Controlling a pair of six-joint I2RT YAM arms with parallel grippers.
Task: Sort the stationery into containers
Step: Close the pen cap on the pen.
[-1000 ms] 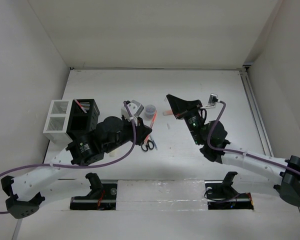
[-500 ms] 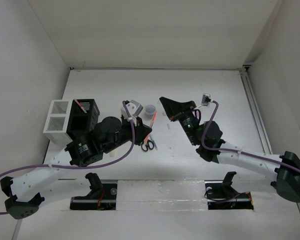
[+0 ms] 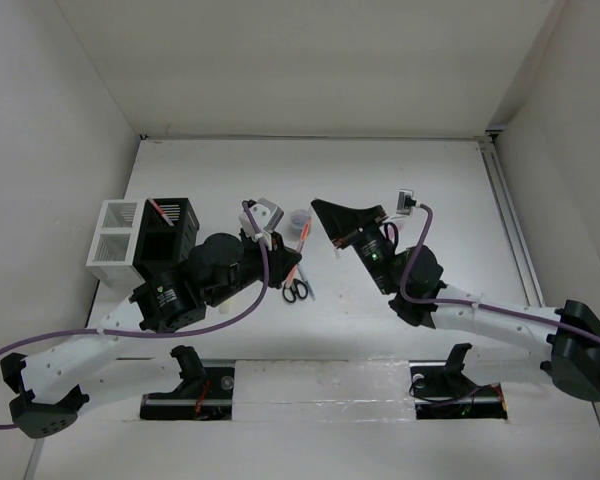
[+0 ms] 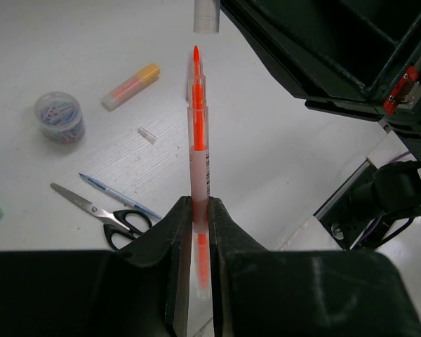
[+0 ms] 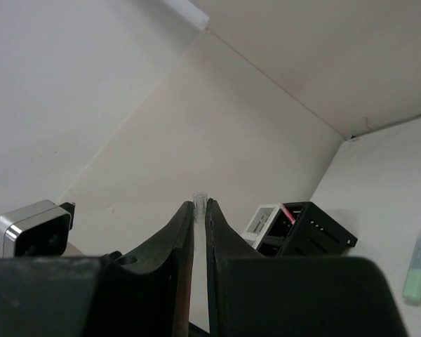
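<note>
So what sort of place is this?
Probably a robotics lab test cell: a white table boxed by bare white walls, with scissors and a black organiser laid out for sorting.

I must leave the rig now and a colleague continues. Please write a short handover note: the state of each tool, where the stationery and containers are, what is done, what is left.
Left tool: shut on an uncapped orange pen, tip pointing away.
Right tool: shut on a small clear cap, held near the pen tip.
Containers: white container and black container stand side by side at the left of the table.
Done: one red pen is in the black container.
Left: probably cap the orange pen, then sort it. The scissors, blue pen, yellow highlighter, green highlighter and clip jar lie loose on the table.
</note>
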